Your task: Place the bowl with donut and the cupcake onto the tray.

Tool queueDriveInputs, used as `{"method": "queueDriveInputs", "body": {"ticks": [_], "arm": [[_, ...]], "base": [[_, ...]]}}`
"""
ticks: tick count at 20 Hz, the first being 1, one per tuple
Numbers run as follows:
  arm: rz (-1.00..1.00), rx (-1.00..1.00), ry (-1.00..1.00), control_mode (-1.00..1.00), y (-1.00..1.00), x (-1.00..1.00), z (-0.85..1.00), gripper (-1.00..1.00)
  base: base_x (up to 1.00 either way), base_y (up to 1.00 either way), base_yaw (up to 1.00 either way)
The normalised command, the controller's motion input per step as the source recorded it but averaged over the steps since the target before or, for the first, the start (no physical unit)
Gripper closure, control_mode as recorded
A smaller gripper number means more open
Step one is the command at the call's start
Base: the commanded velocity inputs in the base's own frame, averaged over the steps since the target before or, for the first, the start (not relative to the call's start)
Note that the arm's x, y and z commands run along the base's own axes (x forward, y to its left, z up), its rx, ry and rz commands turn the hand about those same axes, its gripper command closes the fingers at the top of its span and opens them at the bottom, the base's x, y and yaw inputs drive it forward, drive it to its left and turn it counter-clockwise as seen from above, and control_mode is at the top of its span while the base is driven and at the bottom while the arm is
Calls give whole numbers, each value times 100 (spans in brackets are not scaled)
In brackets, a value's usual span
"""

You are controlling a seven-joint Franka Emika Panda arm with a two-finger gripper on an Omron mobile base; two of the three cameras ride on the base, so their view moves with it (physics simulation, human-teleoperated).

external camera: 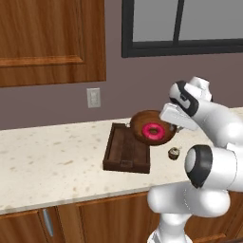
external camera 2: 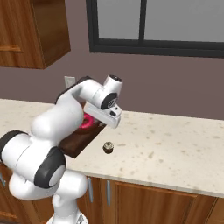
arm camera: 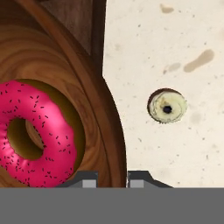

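Note:
The brown wooden bowl (external camera: 140, 122) hangs tilted above the right end of the dark tray (external camera: 124, 152), with the pink-iced donut (external camera: 153, 132) lying inside it. My gripper (external camera: 172, 127) is shut on the bowl's right rim. In the hand view the rim of the bowl (arm camera: 94, 105) runs between the fingertips of the gripper (arm camera: 111, 179), the donut (arm camera: 43, 140) is at lower left, and a corner of the tray (arm camera: 76, 22) shows beneath. The cupcake (external camera: 174, 153) stands on the counter just right of the tray, also seen as the cupcake (arm camera: 167, 106) and the cupcake (external camera 2: 108, 148).
The speckled beige counter (external camera: 52, 156) stretches left of the tray and right past the cupcake (external camera 2: 175, 148). A wall outlet (external camera: 93, 98) sits behind the tray, an upper cabinet (external camera: 47, 38) hangs at left, and a window (external camera 2: 153, 26) is above.

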Motion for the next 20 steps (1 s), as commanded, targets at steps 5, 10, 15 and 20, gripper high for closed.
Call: {"method": "queueDriveInputs", "body": {"ticks": [5, 10, 15, 20], "arm": [[0, -2, 11, -100, 77, 12, 0, 100], [-2, -5, 16, -100, 47, 33, 0, 100], [-10, -1, 2, -100, 9, 26, 0, 100], [-9, 0, 0, -100, 2, 22, -1, 100]], "base": [[0, 0, 0], [0, 0, 0], [0, 0, 0], [0, 0, 0]]}}
